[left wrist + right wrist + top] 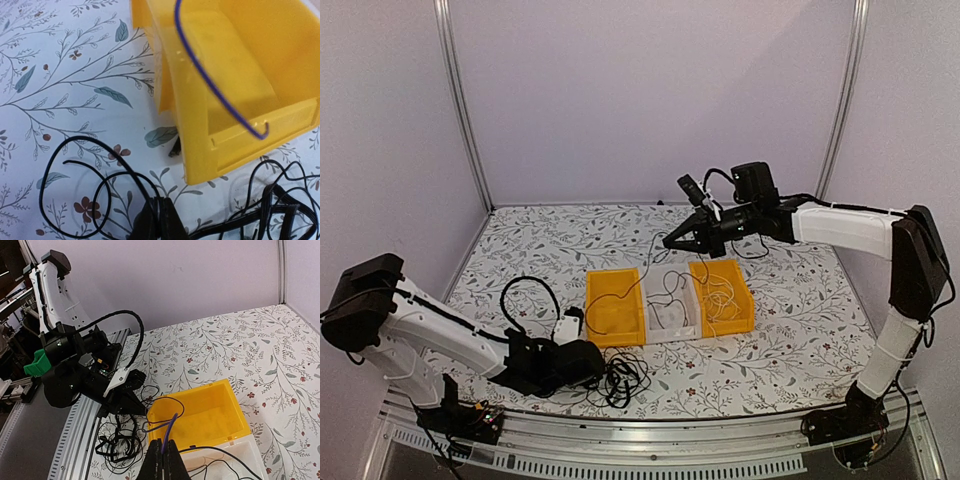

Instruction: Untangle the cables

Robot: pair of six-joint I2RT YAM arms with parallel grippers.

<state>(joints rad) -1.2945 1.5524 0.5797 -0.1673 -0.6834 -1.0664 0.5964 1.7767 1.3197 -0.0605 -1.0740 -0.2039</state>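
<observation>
Pale lilac walls [650, 100] close the cell on three sides, with aluminium posts [458, 100] at the back corners. The tabletop [550, 240] wears a white cloth printed with grey-green branches, leaves and small brown-red flowers. A ribbed metal rail [650, 445] runs along its six o'clock edge, where both arms are bolted.

Three open bins stand side by side mid-tabletop. There is a left yellow bin [613, 310] at nine o'clock of the row, a white bin [677, 328] in the centre and a right yellow bin [742, 300] at three o'clock.

The cables [623, 378] are thin, glossy cords. Most are black and sprawl in a loose looping tangle on the cloth, just beside the left yellow bin at its six o'clock. A dark cord [670, 295] curls in the white bin, with a strand climbing toward twelve o'clock. A cream cord [720, 300] is heaped in the right yellow bin. A blue-violet cord [210, 82] arches over the left yellow bin.

The right pincer [162, 454] hangs above the bins at their twelve o'clock, jaws pressed together on the blue-violet cord, which hangs from the tips. The left pincer [159, 217] sits low over the cloth, jaws together, nipping black strands of the tangle.
</observation>
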